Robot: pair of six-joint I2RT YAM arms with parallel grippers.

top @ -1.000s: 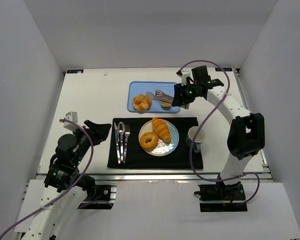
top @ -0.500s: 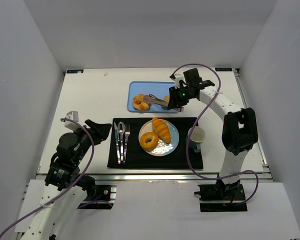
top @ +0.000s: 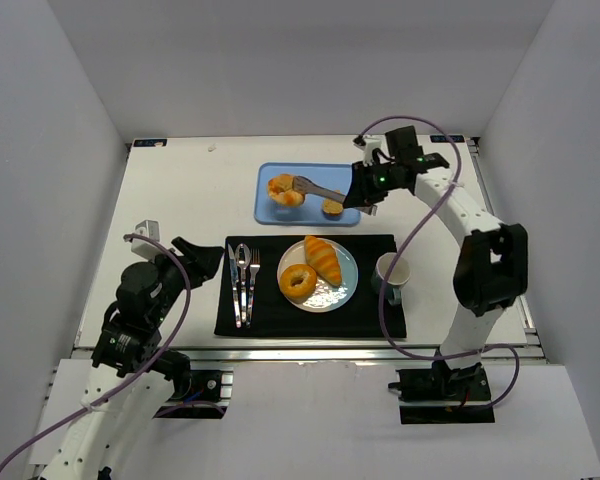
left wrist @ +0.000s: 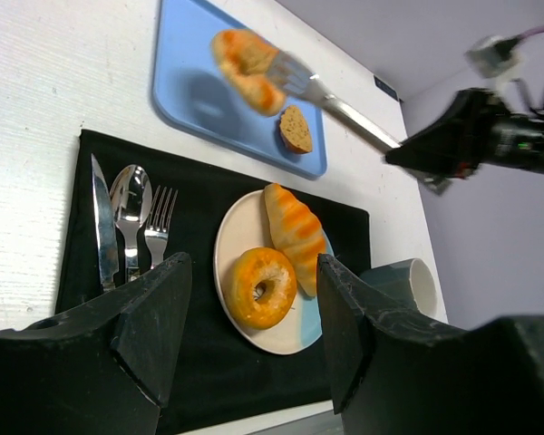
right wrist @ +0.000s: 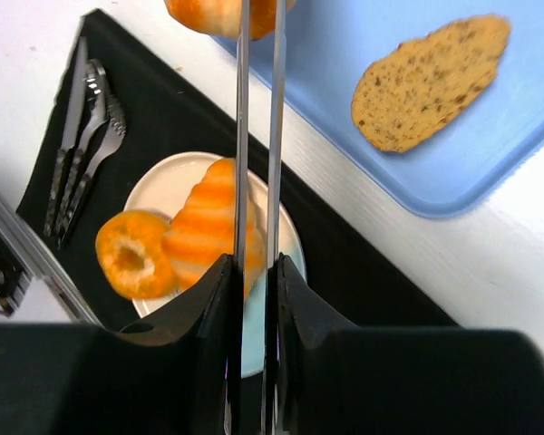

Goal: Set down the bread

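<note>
My right gripper (top: 363,187) is shut on a pair of metal tongs (top: 318,187). The tongs pinch a knotted roll (top: 283,189) and hold it just above the left part of the blue tray (top: 270,214). The roll shows at the top of the right wrist view (right wrist: 219,16) and in the left wrist view (left wrist: 245,68). A striped croissant (top: 323,259) and a ring-shaped bun (top: 298,282) lie on the white-and-blue plate (top: 346,287). My left gripper (top: 205,258) is open and empty at the mat's left edge.
A flat brown bread slice (top: 332,208) lies on the tray's right side. The plate sits on a black placemat (top: 310,320) with a knife, spoon and fork (top: 242,283) on its left. A grey cup (top: 391,272) stands to the right of the plate.
The tongs reached left to the knotted roll, closed on it and lifted it off the tray. The left arm has not moved.
</note>
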